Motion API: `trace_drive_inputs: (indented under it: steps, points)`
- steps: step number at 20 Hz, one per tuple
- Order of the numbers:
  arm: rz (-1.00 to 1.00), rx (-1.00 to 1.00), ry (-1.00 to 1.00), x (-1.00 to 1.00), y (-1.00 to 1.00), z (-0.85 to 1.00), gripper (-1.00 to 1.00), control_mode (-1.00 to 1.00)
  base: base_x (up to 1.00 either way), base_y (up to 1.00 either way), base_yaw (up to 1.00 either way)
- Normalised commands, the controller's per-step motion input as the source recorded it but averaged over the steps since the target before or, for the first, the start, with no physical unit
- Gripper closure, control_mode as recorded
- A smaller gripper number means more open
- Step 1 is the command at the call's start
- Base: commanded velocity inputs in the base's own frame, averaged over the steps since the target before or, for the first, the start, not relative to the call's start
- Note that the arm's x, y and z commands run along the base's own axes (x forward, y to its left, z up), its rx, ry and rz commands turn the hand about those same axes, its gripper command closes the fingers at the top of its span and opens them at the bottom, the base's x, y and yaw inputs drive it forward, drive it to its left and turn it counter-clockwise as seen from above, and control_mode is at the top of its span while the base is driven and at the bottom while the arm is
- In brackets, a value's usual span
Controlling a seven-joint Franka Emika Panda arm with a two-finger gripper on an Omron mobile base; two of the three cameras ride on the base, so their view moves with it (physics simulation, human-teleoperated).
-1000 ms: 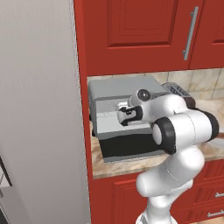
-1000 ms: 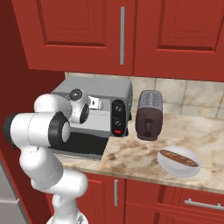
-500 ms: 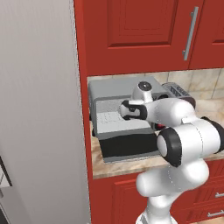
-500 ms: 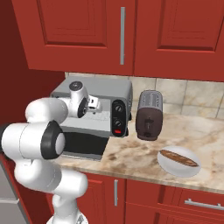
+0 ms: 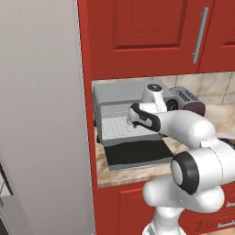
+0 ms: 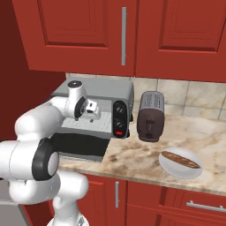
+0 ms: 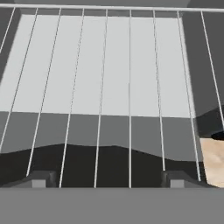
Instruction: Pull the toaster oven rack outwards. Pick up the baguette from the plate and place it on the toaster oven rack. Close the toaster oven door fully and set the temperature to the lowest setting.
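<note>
The toaster oven door lies folded down open in front of the toaster oven, and the gripper, spread wide, is drawing the toaster oven rack outwards, gripping nothing. The baguette sits on its plate, well right of the oven. All 4 steps look undone.

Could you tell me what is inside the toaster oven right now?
Inside the toaster oven, the wire rack spans the cavity, bare. The open gripper and arm hide its right part.
</note>
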Motion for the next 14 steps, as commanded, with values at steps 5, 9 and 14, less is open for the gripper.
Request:
trace_drive_inputs:
  steps: [5,9,14]
  points:
    - [0.0,0.0,0.16,-0.7,-0.14,-0.38,-1.0,-1.0,0.0,0.0,0.0]
    - [0.0,-0.01,0.14,-0.62,-0.17,-0.27,-1.0,-1.0,0.0,0.0,0.0]
    - [0.0,0.0,0.02,-0.2,-0.13,0.0,-1.0,-1.0,0.0,0.0,0.0]
